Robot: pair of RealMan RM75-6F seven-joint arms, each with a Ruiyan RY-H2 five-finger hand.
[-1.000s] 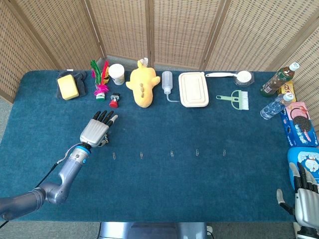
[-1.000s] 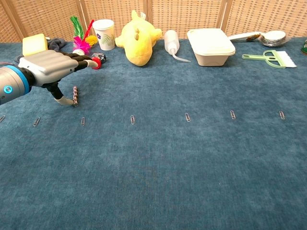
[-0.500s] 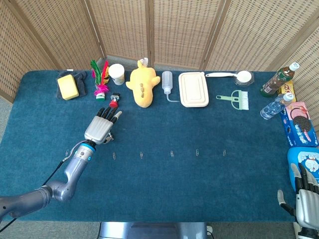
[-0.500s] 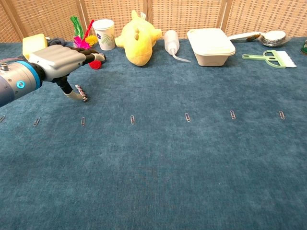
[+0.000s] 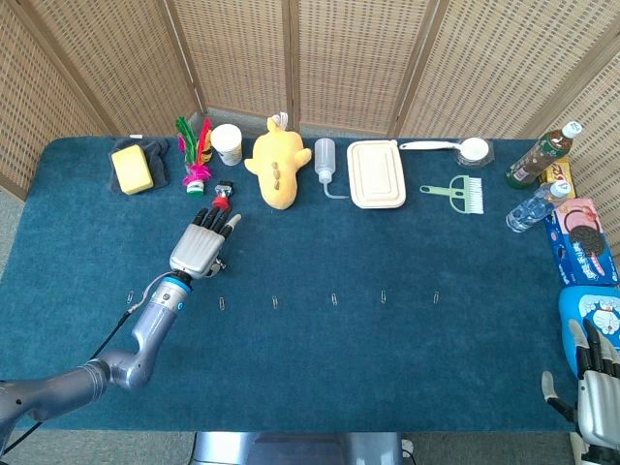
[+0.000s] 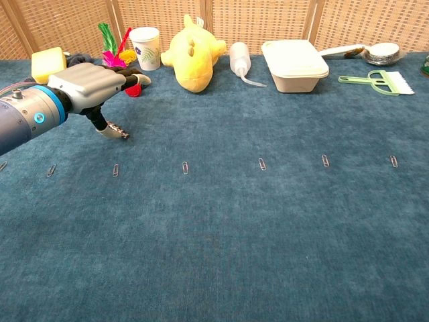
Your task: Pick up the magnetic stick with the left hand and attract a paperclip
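A: The left robot hand (image 6: 90, 82) touches the stick (image 6: 118, 130) under its palm with the thumb, the rest of the fingers stretched forward toward the red toy (image 5: 221, 201).

B: And where does the stick sit?

A: Tilted, low over the blue worktop (image 6: 268, 228), its free end pointing right. Whether it touches the cloth, I cannot tell.

B: The clips?

A: A row runs across the worktop. The nearest clip (image 6: 115, 170) lies just in front of the stick, apart from it; another clip (image 6: 185, 168) lies further right.

B: The right robot hand (image 5: 593, 387)?

A: At the bottom right corner of the head view, fingers apart, holding nothing, beside the blue box (image 5: 581, 308).

B: Along the back?

A: A sponge (image 5: 133, 169), a cup (image 6: 145, 47) and a yellow plush (image 6: 193, 52)
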